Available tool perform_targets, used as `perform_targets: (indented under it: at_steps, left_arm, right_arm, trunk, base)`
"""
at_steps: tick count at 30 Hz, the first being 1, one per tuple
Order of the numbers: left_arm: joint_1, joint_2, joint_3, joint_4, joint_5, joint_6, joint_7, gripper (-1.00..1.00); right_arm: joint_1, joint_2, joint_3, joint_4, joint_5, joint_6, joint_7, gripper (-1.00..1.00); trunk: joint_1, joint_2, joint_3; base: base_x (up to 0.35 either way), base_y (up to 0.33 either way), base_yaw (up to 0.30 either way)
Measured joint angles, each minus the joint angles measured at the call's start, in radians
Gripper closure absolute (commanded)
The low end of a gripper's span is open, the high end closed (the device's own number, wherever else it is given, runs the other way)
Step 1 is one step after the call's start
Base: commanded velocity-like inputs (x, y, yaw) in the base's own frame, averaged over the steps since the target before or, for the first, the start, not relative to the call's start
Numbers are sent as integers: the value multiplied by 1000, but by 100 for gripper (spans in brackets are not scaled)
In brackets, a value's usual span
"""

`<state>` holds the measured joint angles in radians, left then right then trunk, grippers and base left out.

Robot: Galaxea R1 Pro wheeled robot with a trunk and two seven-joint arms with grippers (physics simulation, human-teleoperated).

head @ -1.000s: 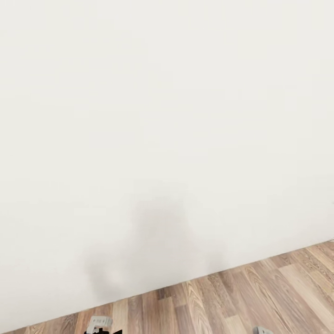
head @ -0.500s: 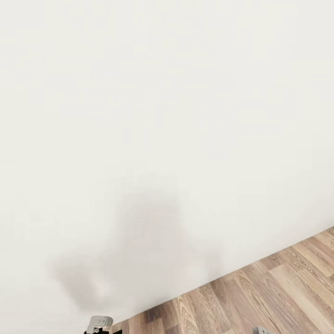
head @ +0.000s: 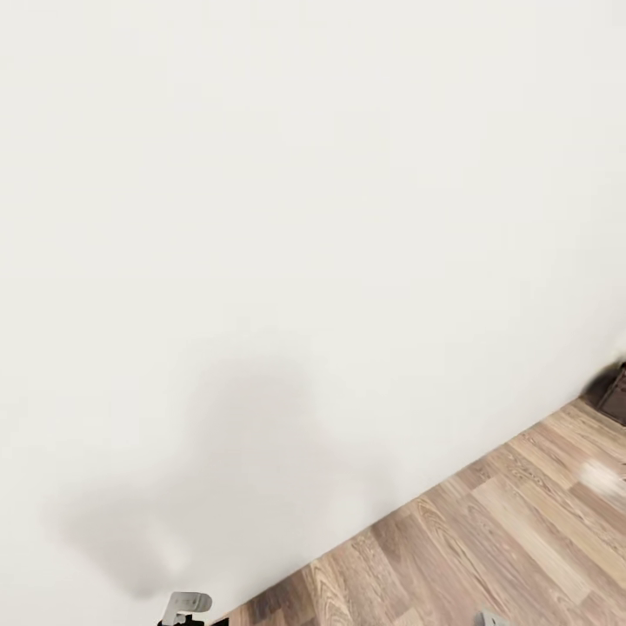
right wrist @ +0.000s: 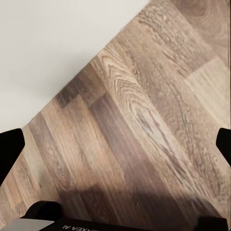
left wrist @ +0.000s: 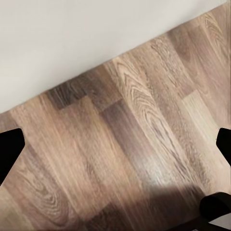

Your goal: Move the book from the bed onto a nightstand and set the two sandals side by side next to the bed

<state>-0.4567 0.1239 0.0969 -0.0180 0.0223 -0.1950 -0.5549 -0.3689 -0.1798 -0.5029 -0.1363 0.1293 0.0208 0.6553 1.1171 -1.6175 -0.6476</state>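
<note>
Here a white wall is meeting the plank floor just ahead of both grippers, leaving open boards toward the right. Since a second ago the view is swinging, and a dark wooden corner is now showing far right by the wall. The left gripper and right gripper are spread wide, holding nothing.

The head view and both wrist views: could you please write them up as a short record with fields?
Facing: white wall
Floor: wood-plank floor, lower right in the head view
Shadow: soft grey shadow on the wall
Far right edge: dark-brown object by the wall, too cropped to identify
Left gripper: fingers apart above bare planks
Right gripper: fingers apart above bare planks
</note>
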Motion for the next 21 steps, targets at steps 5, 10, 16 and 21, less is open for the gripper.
perform_targets:
  at_steps: [5, 10, 16, 21]
  left_arm:
    - [0, 0, 0, 0, 0, 0, -1, -100]
    - [0, 0, 0, 0, 0, 0, 0, -100]
    - [0, 0, 0, 0, 0, 0, -1, -100]
    - [0, 0, 0, 0, 0, 0, 0, -100]
  right_arm:
    - [0, 0, 0, 0, 0, 0, -1, -100]
    - [0, 0, 0, 0, 0, 0, -1, -100]
    - [0, 0, 0, 0, 0, 0, 0, -100]
    - [0, 0, 0, 0, 0, 0, -1, -100]
  trunk:
    - [0, 0, 2]
    - [0, 0, 3]
    - [0, 0, 3]
    - [0, 0, 3]
  base:
    - [0, 0, -297]
    - [0, 0, -299]
    - [0, 0, -300]
    - [0, 0, -300]
